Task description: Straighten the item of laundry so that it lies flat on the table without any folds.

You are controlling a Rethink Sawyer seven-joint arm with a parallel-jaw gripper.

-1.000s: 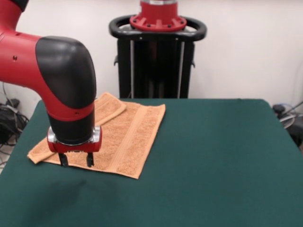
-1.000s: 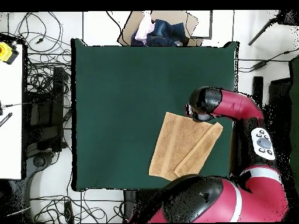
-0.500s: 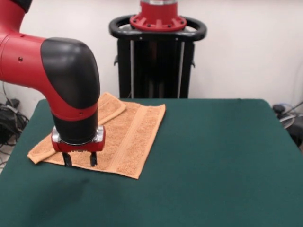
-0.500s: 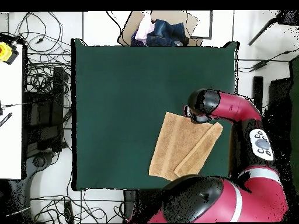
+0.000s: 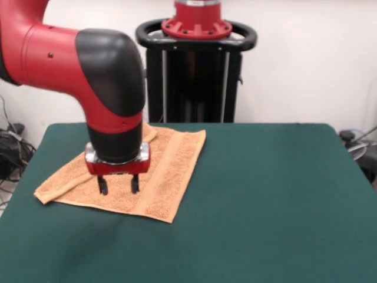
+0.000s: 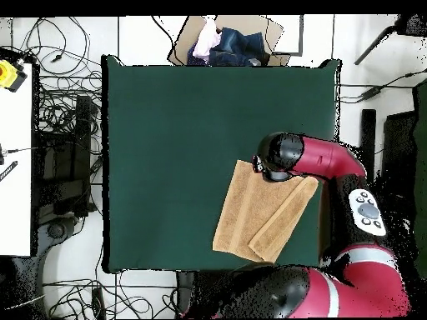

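The peach towel, soft, limp and light, lies partly folded by the bench corner; the tool, fingers apart, hovers over it; I'd pinch the folded flap's edge.

A cardboard box of clothes and tangled cables flank the scene.

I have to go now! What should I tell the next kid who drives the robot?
Gripper: jaws open, empty, above the towel, toward its front edge.
Towel: on the table, near the corner on the front view's left; one side is folded over the rest.
Done: nothing flattened yet.
Left: grip the folded flap's edge, pull it open, then smooth the towel flat.
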